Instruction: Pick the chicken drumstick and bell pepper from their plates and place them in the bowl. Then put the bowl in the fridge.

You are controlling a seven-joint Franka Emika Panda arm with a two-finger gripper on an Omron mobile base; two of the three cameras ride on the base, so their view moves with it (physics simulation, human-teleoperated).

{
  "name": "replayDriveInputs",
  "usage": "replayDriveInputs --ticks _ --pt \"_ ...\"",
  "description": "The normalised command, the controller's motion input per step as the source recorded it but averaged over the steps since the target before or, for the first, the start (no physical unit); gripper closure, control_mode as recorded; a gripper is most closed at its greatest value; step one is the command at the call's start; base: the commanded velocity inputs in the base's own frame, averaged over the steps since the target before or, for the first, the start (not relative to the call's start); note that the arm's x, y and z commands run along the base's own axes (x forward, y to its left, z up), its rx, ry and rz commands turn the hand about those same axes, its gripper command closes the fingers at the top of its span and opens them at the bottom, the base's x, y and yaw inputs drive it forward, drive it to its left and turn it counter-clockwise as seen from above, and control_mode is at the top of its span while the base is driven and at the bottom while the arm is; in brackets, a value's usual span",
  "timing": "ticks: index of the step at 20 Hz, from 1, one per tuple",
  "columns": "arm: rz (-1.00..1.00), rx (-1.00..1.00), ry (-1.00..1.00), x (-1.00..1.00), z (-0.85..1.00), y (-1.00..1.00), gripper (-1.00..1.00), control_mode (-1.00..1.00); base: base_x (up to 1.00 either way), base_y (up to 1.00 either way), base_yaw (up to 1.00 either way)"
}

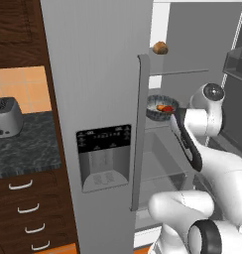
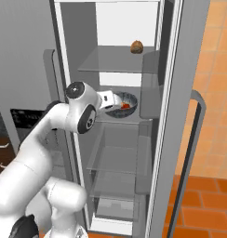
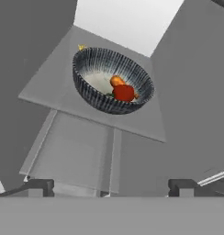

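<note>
No readable text; the fridge [image 1: 98, 74] dispenser panel's markings are illegible.

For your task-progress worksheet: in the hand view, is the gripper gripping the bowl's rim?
No. The gripper is open with nothing between its fingertips; the bowl sits on the fridge shelf.

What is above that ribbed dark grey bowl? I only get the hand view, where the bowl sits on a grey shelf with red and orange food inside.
Observer: A small brown rounded item rests on the glass shelf above the ribbed dark grey bowl.
Operator: Is the shelf inside something?
Observer: Yes, the tall grey metal fridge; its closed door carries a dark water-dispenser panel.
Operator: Anything beside it?
Observer: A silver toaster stands on a dark speckled counter in the left base view.
</note>
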Motion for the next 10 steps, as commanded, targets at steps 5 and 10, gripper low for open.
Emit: replayDriveInputs --ticks 5,10 --pt "-0.31 0.22 0.00 -0.88 0.36 0.03 -1.00 -1.00 0.00 0.00 0.00" --pt "-0.24 0.27 0.01 -0.82 0.51 0.02 -1.00 -1.00 0.00 0.00 0.00"
